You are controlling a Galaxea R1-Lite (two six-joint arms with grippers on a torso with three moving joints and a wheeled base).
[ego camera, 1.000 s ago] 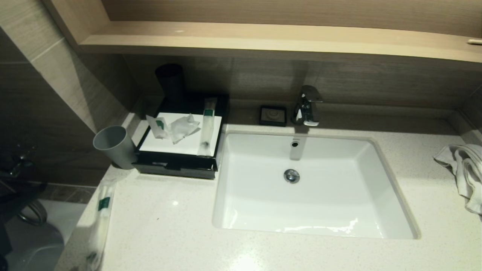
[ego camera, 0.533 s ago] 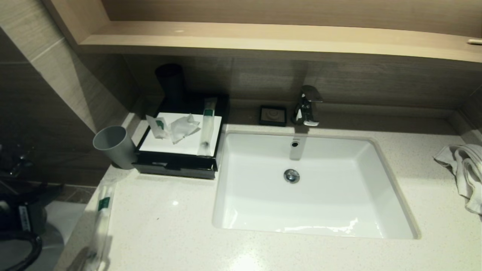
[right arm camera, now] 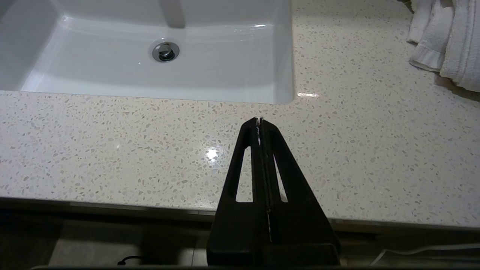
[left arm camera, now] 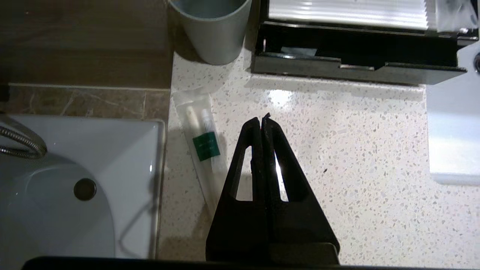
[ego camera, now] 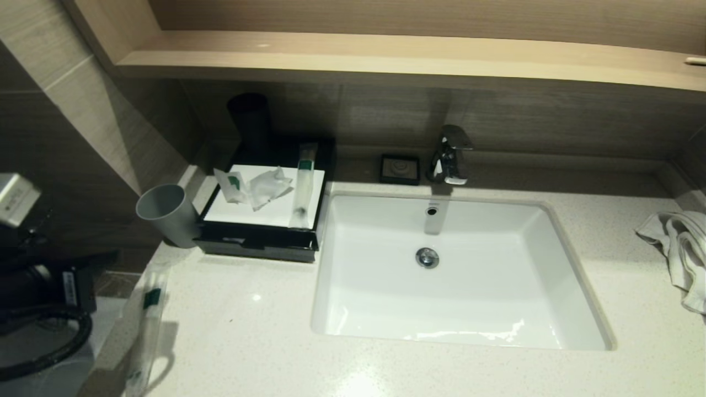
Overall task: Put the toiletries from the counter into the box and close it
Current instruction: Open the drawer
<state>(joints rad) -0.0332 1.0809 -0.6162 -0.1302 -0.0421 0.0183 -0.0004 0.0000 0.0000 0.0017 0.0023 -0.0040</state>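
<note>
Hovered above the counter (left arm camera: 337, 157) with left gripper (left arm camera: 262, 122) pressed shut and empty, just beside the wrapped toothbrush packet (left arm camera: 204, 146) near the grey cup (left arm camera: 210, 30). Lay near the black box (left arm camera: 356, 63), that packet. Held right gripper (right arm camera: 259, 122) shut by the sink (right arm camera: 150, 67).

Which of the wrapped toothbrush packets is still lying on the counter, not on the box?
The toothbrush packet at the counter's front-left edge, beside the shut left end effector; the other packet lies across the black box.

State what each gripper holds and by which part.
Nothing. The left gripper hangs shut beside the wrapped toothbrush; the right gripper is shut above bare counter.
</note>
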